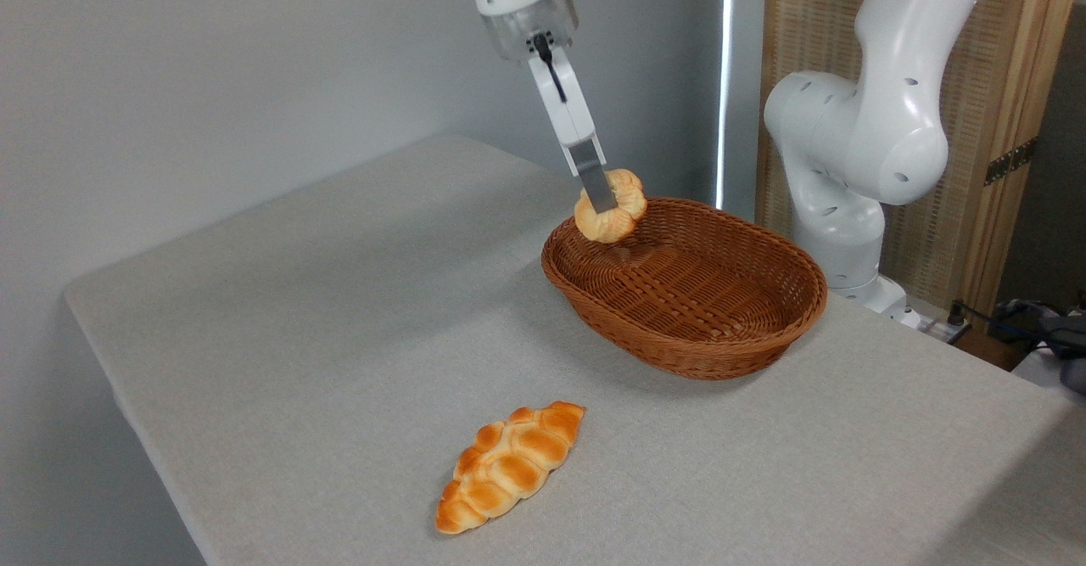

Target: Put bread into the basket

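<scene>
The bread, a small round pale-yellow bun with a browned lumpy crust, hangs in the air over the left end of the basket. My gripper is shut on it, with the near grey finger lying across the bun's face. The basket is an oval reddish-brown wicker one, standing on the grey table at the right of centre, and nothing lies inside it.
A longer orange-brown braided loaf lies on the table near the front edge. The arm's white base rises behind the basket on the right. The grey tablecloth stretches to the left.
</scene>
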Available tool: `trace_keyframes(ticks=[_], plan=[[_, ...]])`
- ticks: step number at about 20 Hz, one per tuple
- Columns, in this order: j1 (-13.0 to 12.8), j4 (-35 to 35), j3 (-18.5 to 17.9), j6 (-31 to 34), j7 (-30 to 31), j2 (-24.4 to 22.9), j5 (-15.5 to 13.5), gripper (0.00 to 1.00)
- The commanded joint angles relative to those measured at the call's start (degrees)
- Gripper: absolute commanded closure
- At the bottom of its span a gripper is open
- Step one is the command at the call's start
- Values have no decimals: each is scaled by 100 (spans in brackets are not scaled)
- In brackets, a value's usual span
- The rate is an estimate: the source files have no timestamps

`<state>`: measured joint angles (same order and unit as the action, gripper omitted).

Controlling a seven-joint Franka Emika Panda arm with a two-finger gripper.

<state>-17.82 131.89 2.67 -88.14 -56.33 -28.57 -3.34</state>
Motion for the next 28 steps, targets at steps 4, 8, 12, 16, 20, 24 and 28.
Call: trace_keyframes(ticks=[4,8,12,16,20,24,28], plan=[[-152,258,-56,25,-71,53,71,22],[-152,258,-56,25,-53,124,71,10],[-152,258,-56,25,-45,150,71,4],[-152,258,-56,25,-36,168,71,0],[-152,170,-65,-149,-27,168,-8,0],[-46,-591,-188,-274,306,430,-96,0],[-37,-1832,-513,-256,1123,1186,-88,0]])
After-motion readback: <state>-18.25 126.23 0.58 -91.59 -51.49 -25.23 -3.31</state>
